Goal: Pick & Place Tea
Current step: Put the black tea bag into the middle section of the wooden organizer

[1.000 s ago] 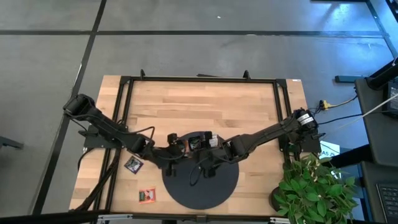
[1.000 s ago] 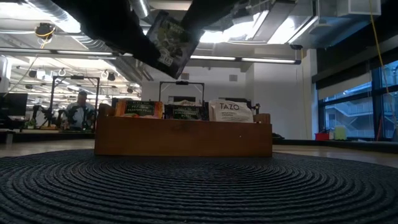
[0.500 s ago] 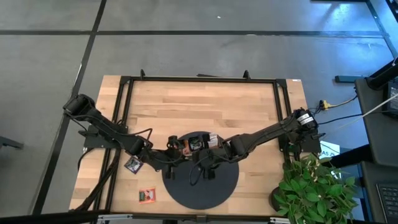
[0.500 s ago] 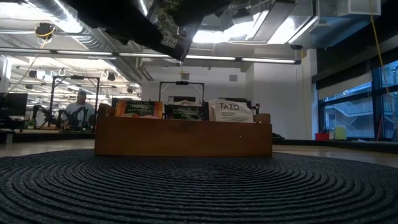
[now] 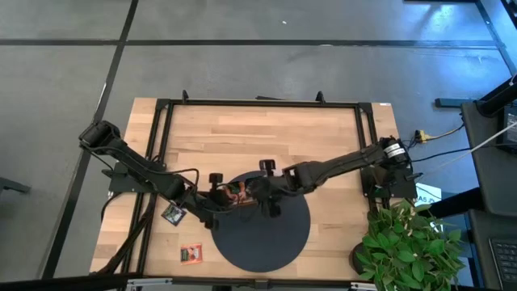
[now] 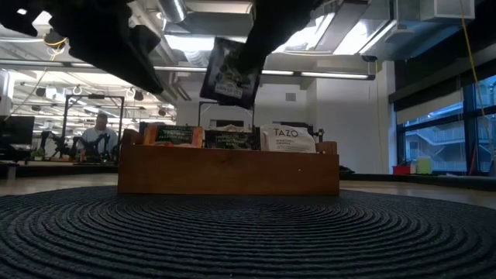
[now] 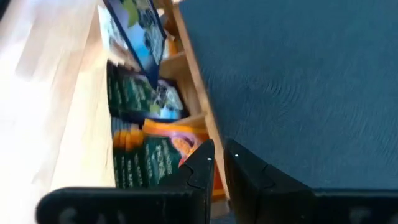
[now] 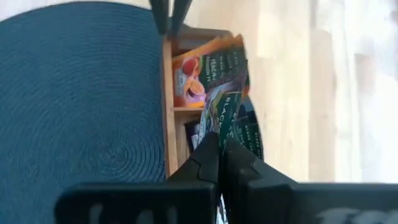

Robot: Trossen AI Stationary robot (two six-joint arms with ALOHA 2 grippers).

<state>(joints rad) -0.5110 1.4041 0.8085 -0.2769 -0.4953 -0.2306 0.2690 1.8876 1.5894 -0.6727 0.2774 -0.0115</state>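
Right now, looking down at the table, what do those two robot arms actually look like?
Both the left arm and the right arm are slim, dark, jointed limbs with thin black cables looping beside them. The right arm has a pale band near its base. The left gripper and the right gripper each end in two blocky black fingers.

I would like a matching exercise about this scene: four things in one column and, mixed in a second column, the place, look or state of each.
Things
1. right gripper
2. loose orange-red sachet
3. white TAZO sachet
4. mat

Descriptions
A. stands upright in the wooden tray
B. round, dark, ribbed
C. lies flat on the bare wooden table, beside the mat
D. shut on a black sachet, in the air above the tray

Pairs: 1-D, 2-C, 3-A, 4-B
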